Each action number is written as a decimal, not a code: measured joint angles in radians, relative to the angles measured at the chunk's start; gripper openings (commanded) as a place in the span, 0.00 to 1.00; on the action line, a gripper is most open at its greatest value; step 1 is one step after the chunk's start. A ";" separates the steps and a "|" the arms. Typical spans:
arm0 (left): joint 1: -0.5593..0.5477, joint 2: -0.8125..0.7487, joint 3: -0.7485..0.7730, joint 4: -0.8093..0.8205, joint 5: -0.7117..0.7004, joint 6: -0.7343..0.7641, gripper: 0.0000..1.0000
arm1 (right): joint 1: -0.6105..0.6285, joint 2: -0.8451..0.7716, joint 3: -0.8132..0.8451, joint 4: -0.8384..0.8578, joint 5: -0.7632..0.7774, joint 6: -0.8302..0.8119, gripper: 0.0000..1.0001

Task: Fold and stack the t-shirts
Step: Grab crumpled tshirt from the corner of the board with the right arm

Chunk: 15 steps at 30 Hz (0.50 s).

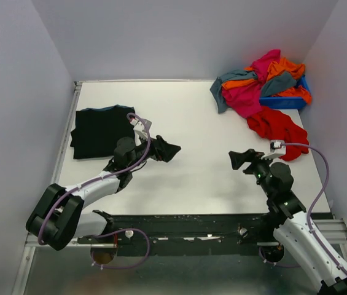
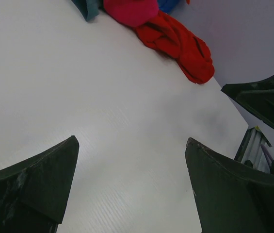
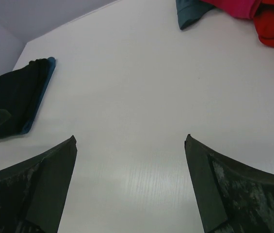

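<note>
Progress is judged early: at least two items done, the bulk outstanding. A black t-shirt lies folded flat on top of a folded blue one, well apart from the blue bin, on the opposite, left side. They are the only folded garments in view, so the stack is judged to consist of at least those two pieces. The other t-shirts are unfolded. A magenta t-shirt, an orange t-shirt and a grey-teal t-shirt are heaped together over and spilling out of the bin, tangled so that their edges cannot be told apart. A red t-shirt lies crumpled on the table just in front of the bin, touching the heap. The left gripper hangs over bare table between the bin and the black t-shirt, nearer the latter, jaws spread with nothing between them. The right gripper is likewise spread and empty, near the red t-shirt on the bin's side. Nothing lies between either gripper and the heap. The likely hindrances are the tangle itself, where lifting one garment may drag others, and the bin's corner position close against the enclosure walls.
</note>
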 measured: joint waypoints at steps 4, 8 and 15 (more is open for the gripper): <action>0.000 -0.019 -0.003 -0.001 -0.001 0.000 0.99 | 0.000 -0.003 0.000 0.000 0.001 0.000 1.00; 0.000 -0.020 -0.003 -0.014 -0.001 0.000 0.99 | 0.000 0.007 0.000 0.000 0.002 0.000 1.00; 0.000 -0.033 -0.003 -0.043 -0.016 0.006 0.99 | 0.000 0.062 0.001 -0.008 0.057 0.026 1.00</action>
